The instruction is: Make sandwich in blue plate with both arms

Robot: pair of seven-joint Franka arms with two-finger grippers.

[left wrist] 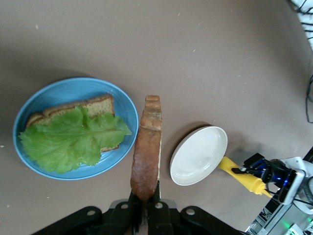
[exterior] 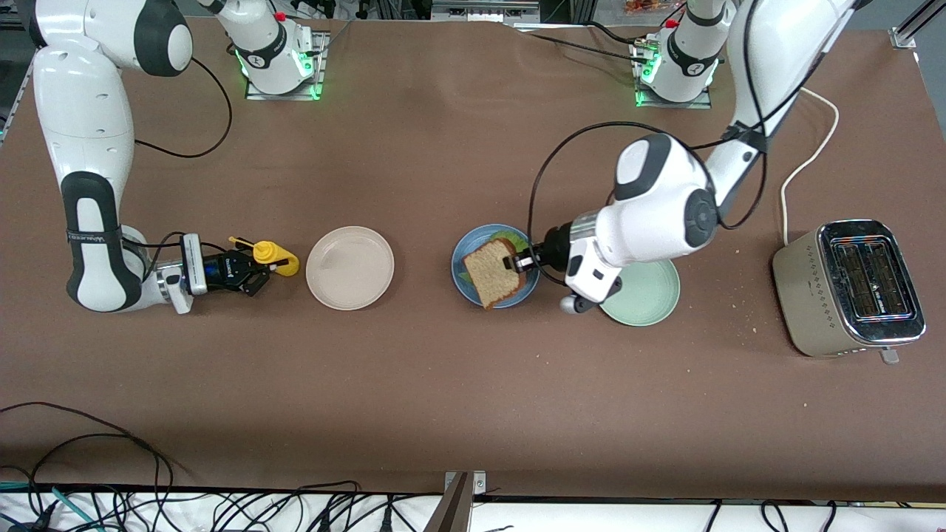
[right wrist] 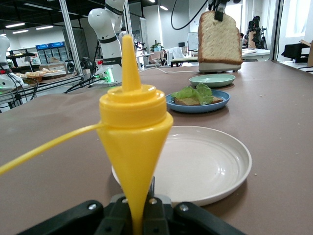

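The sandwich lacks only its top. The right gripper (exterior: pixel 255 275), beside the beige plate (exterior: pixel 349 267), pinches a yellow mustard bottle (exterior: pixel 275 256); on the blue plate (exterior: pixel 464 287), toast and lettuce (left wrist: pixel 73 139) lie; above it, the left gripper (exterior: pixel 519 261) clamps the second toast slice (exterior: pixel 491 270).

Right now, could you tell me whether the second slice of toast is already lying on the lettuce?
No, the left gripper holds that slice in the air.
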